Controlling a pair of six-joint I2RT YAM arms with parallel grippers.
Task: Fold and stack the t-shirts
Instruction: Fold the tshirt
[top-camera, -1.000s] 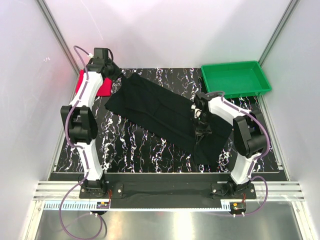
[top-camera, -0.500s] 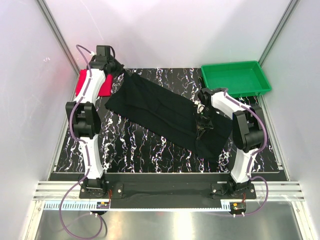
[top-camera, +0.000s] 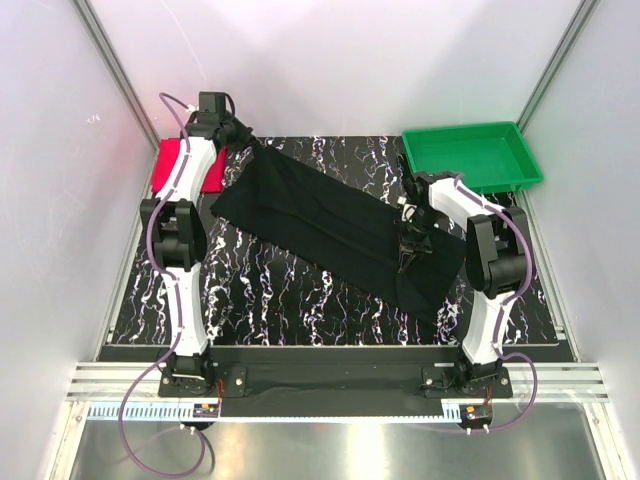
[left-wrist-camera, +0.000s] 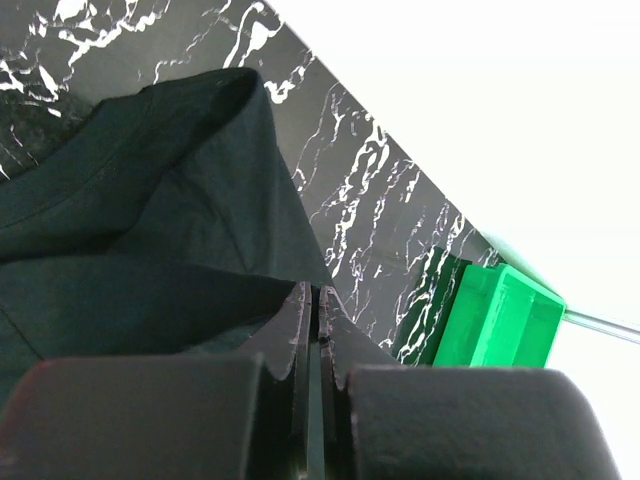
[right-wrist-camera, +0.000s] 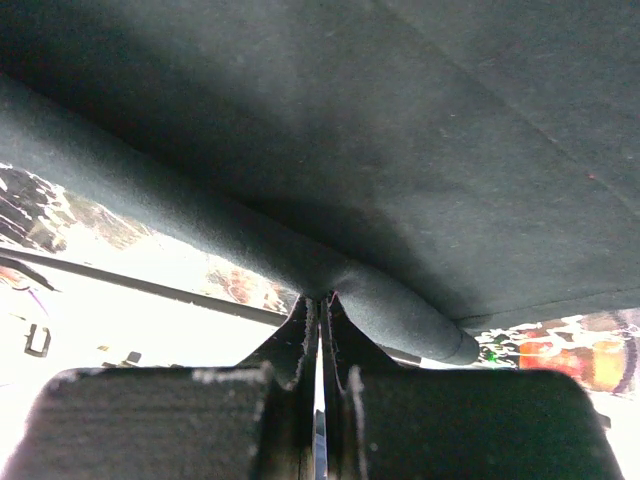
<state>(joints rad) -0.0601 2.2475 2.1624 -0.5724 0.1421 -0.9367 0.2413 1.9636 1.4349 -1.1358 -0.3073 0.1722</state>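
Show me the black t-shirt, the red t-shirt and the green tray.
black t-shirt (top-camera: 320, 225), top view, middle of cloth
red t-shirt (top-camera: 167, 165), top view, left part
green tray (top-camera: 468, 160), top view, bare floor

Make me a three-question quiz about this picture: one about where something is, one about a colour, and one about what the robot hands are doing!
1. Where is the green tray?
A. far right corner of the table
B. near left corner
C. between the arm bases

2. What colour is the t-shirt spread across the middle?
A. white
B. black
C. yellow

3. What are the left gripper and right gripper doing?
A. hanging open
B. holding the tray
C. shut on the black t-shirt

Answers:
1 A, the top view shows it at the far right.
2 B, dark cloth covers the middle.
3 C, each wrist view shows the jaws pinching black cloth.
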